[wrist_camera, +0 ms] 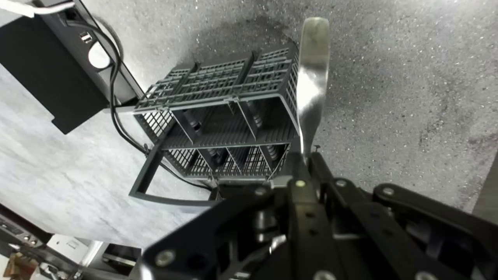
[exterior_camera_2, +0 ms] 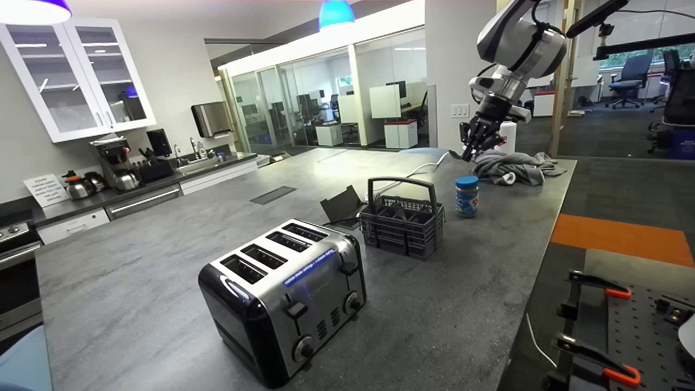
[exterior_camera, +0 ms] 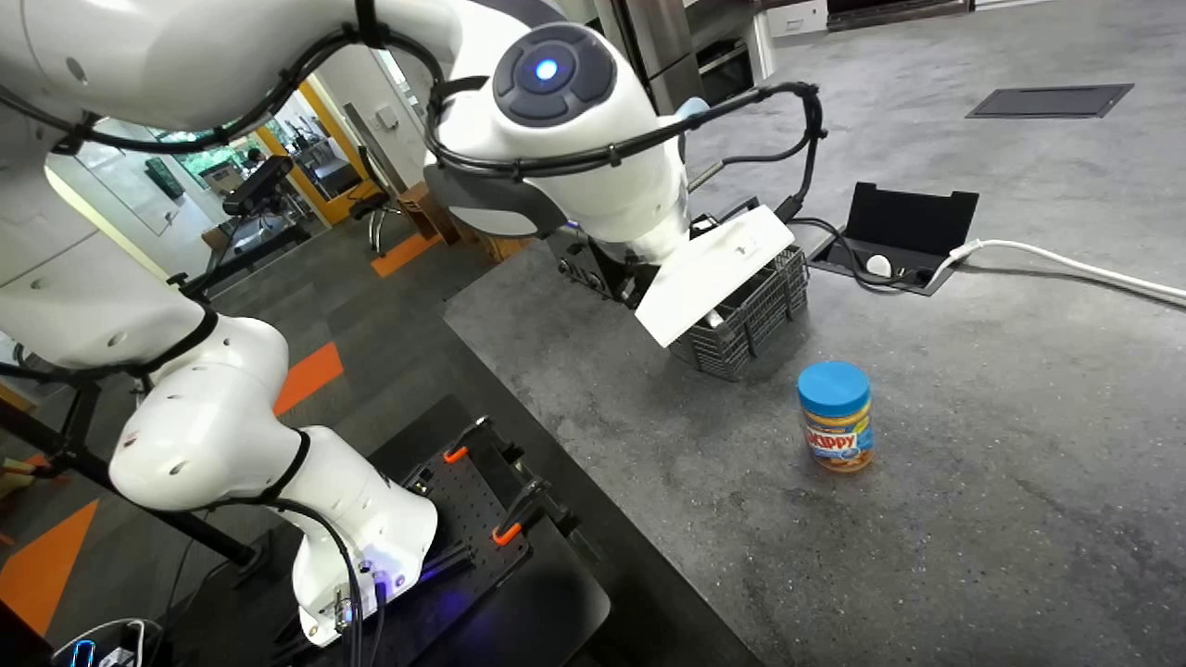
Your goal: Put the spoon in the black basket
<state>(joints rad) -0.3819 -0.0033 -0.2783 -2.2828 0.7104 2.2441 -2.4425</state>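
My gripper [wrist_camera: 308, 159] is shut on the silver spoon [wrist_camera: 312, 77]. The spoon's flared end sticks out past the fingertips; its other end is hidden among the fingers. In an exterior view my gripper [exterior_camera_2: 471, 147] hangs in the air above counter height, right of the black basket [exterior_camera_2: 403, 231]. In an exterior view a white plate on the wrist hides the gripper and overlaps the basket [exterior_camera: 776, 298]. In the wrist view the basket [wrist_camera: 221, 76] lies below and left of the spoon, its compartments open to the camera and its handle to the lower left. Spoon and basket seem to touch there.
A blue-lidded jar [exterior_camera: 836, 421] stands near the basket. A large toaster [exterior_camera_2: 293, 293] stands on the basket's other side. An open socket box [exterior_camera: 903, 232] with cables lies behind the basket. A grey cloth [exterior_camera_2: 516, 167] lies by the counter edge.
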